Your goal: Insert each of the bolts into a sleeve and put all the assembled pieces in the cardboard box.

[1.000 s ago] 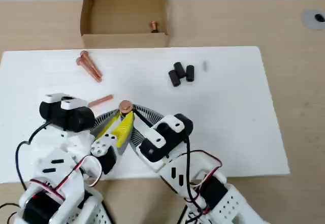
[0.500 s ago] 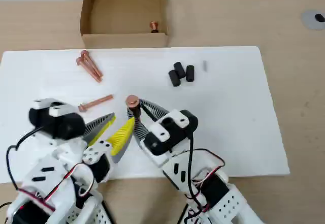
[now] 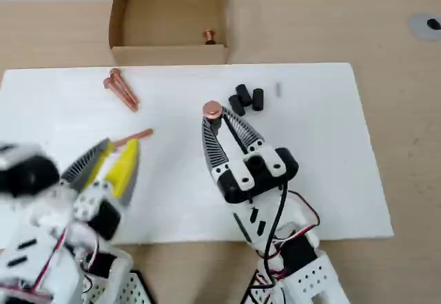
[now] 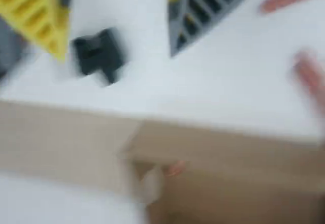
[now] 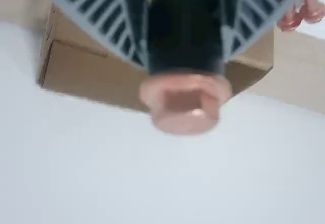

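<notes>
Counter [image 3: 413, 97], tan, carrying a white sheet [image 3: 331, 180]. Cardboard box [image 3: 169, 54] at the sheet's far edge, with one finished piece [image 3: 209, 36] standing in its corner.

My right hand [image 3: 219, 119]: closed on an assembled piece [image 3: 211, 109], the black sleeve clamped between the fingers and the copper bolt head proud of the tips. A second ago it sat low beside my left hand. Now it is out mid-sheet, just beside the spare sleeves [image 3: 247, 99], which are three, clustered.

My left hand [image 3: 118, 145]: drawn back toward the near edge, fingers spread wide, nothing in them.

Loose stock: single bolt [image 3: 134, 137] near the left hand, pair of bolts [image 3: 120, 89] farther up the sheet.

Reading: insertion looks finished and the piece has passed to the right hand alone. Delivery to the box is the step in hand, with three bolts left to sleeve.
</notes>
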Controlling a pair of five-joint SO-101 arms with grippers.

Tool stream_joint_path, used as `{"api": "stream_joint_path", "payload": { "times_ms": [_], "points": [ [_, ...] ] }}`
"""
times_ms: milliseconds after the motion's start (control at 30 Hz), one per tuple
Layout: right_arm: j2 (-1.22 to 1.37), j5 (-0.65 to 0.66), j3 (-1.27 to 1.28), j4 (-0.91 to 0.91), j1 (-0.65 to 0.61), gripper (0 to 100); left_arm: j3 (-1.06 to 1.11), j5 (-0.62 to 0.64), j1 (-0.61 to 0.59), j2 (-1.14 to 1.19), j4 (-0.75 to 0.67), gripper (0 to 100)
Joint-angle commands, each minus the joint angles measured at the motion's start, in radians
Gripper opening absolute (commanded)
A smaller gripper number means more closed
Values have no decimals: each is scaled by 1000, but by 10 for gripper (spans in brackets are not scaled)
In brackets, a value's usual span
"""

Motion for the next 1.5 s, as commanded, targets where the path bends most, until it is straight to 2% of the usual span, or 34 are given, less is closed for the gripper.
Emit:
{"api": "stream_joint_path", "payload": {
  "times_ms": [0, 67, 133, 267, 367, 667, 867, 1167, 1467],
  "points": [
    [47, 29, -182, -35, 21, 9, -66, -9, -71, 157, 9, 91],
    [148, 20, -282, -38, 47, 9, -89, -20, -84, 217, 5, 62],
    [289, -8, -400, -40, 71, 9, -95, -84, -78, 248, 3, 44],
    [618, -126, -673, -40, 136, 9, -92, -207, -86, 251, 0, 6],
    [842, -169, -865, -40, 143, 9, -77, -235, -87, 249, 2, 6],
    [1343, -167, -1277, -41, 145, 9, 100, -239, -87, 249, -6, 6],
    [1667, -163, -1504, -157, 174, 9, 258, -385, -103, 249, -38, 6],
    [2178, -164, -1951, -153, 211, 9, 402, -388, -328, 249, -241, 6],
    [2644, -163, -2431, -32, 237, 9, 500, -390, -348, 249, -313, 6]
  ]
}}
